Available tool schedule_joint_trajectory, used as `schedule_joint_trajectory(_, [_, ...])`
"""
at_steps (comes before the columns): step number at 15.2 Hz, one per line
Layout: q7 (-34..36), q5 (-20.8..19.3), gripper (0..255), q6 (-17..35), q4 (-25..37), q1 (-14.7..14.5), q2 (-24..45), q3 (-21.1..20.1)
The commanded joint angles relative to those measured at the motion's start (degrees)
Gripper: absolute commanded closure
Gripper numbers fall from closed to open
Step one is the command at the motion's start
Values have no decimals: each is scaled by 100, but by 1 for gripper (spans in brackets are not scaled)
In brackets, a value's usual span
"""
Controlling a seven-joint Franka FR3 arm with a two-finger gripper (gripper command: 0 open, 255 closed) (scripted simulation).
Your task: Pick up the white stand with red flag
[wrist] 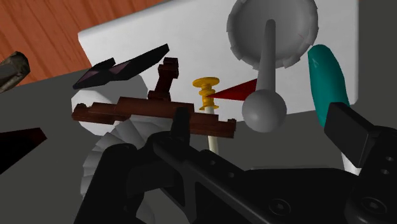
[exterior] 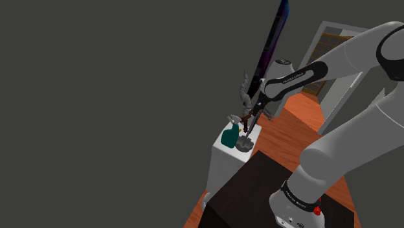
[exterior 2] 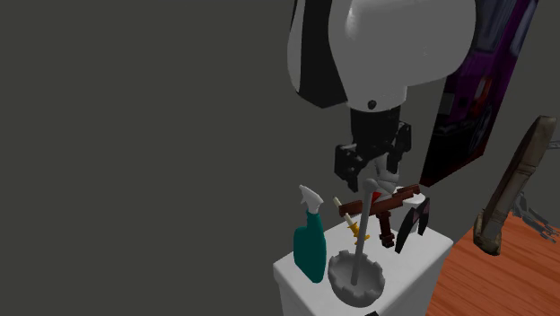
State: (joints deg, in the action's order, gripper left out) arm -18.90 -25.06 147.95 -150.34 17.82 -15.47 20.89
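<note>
Approach step; grasp not yet made. Gripper [wrist: 264, 124] released, fingers [wrist: 350, 130] apart above the slim pole of the white stand with red flag [wrist: 214, 139], seemingly not touching it. Set mid-top on a white cabinet [exterior 2: 429, 250], crowded by a brown crossbow-like piece [exterior 2: 381, 205], grey ridged bowl [exterior 2: 356, 280] and teal spray bottle [exterior 2: 310, 247]. Next, by judgement: lower, close on the pole, lift straight up. Beyond: wood floor [exterior: 291, 133], dark grey wall [exterior: 97, 97].

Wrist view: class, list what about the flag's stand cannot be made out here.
All in the wrist view:
- Flag pole: upper end hidden behind the gripper.
- Red flag: end away from the pole covered by the grey stick.
- Teal spray bottle: upper part hidden by a finger.
</note>
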Motion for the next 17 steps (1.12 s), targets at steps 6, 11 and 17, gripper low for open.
schedule_joint_trajectory(6, [105,-89,255,415,-114,32,301,30])
schedule_joint_trajectory(11, [107,-90,255,413,-116,32,298,29])
schedule_joint_trajectory(17, [60,-47,255,225,-63,15,161,14])
